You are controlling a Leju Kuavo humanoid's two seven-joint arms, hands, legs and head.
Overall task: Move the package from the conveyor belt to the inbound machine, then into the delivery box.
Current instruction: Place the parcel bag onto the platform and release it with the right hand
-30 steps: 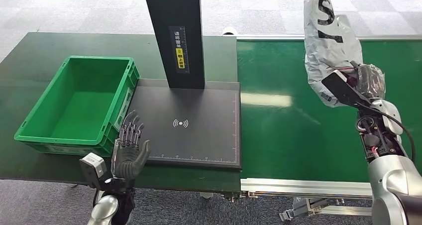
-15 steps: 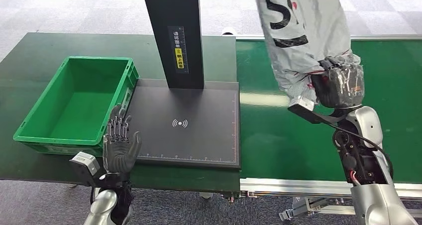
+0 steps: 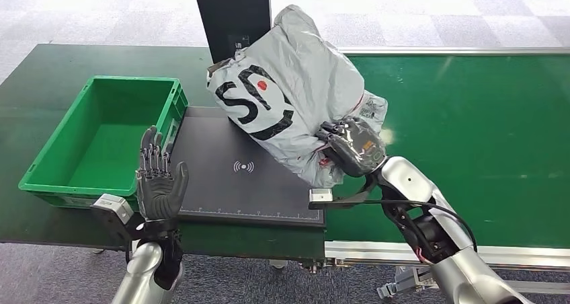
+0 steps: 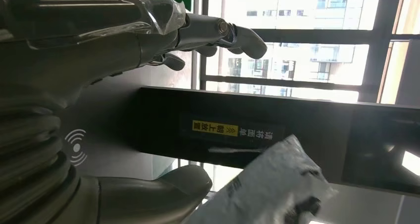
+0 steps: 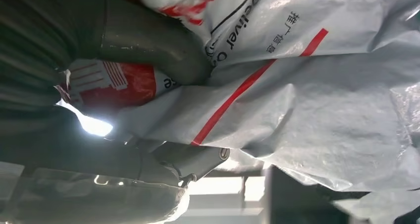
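- Head view: the right hand [image 3: 349, 146] grips the grey bag [image 3: 286, 89] by its lower end, holding it tilted above the black scanner plate [image 3: 222, 183], its far end toward 11 o'clock in front of the scanner's post [image 3: 228, 15].
- The green crate [image 3: 101, 136] sits at 9 o'clock from the plate on the dark counter [image 3: 40, 68]; the belt [image 3: 470, 129] lies at 3 o'clock.
- The left hand [image 3: 160, 183] stands upright at the plate's near-left corner, fingers [image 3: 153, 157] released, straight and holding nothing.
- Right wrist view adds detail: the thumb [image 5: 148, 40] presses into the bag's crinkled plastic, beside a red stripe and printed text.
- Left wrist view shows the yellow label [image 4: 233, 129] on the post, the plate's wireless symbol [image 4: 75, 147], and a corner of the bag at the frame's edge.
- Half a second ago the bag hung upright over the belt; it has since swung across to the plate, while the left hand has barely shifted.
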